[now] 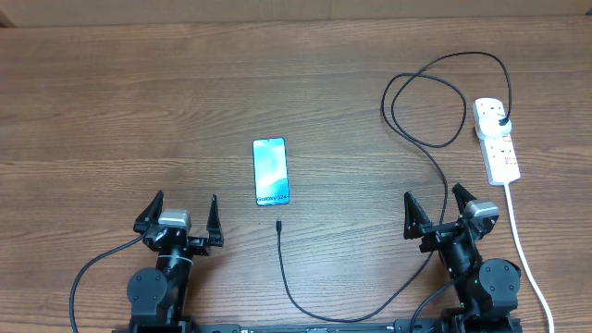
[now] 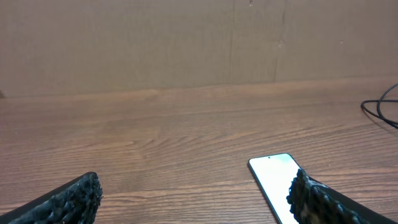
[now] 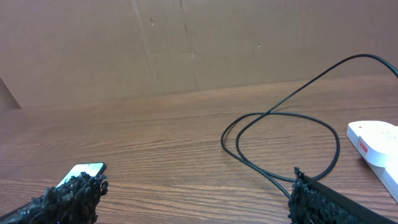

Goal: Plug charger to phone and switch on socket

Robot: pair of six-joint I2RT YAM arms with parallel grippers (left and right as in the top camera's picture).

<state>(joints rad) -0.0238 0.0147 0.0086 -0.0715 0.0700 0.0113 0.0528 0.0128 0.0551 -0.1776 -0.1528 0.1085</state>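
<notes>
Black charger cable [image 1: 280, 252] looks plugged into the socket [image 1: 499, 153], but its tip [image 1: 278, 225] lies on the desk [image 1: 111, 111] just short of the phone [image 1: 270, 171], so you've yet to connect it and switch on, your left end effector [image 1: 183, 203] and right end effector [image 1: 433, 197] both wide open, empty.

I see bare table [image 1: 111, 111] left of the phone [image 1: 270, 171], open ahead of the left gripper [image 1: 183, 201]. Charger [image 1: 280, 248] loops lie ahead of the right gripper [image 1: 432, 195], toward the socket [image 1: 497, 139]; the white cord [image 1: 518, 240] runs just beside that arm.
</notes>
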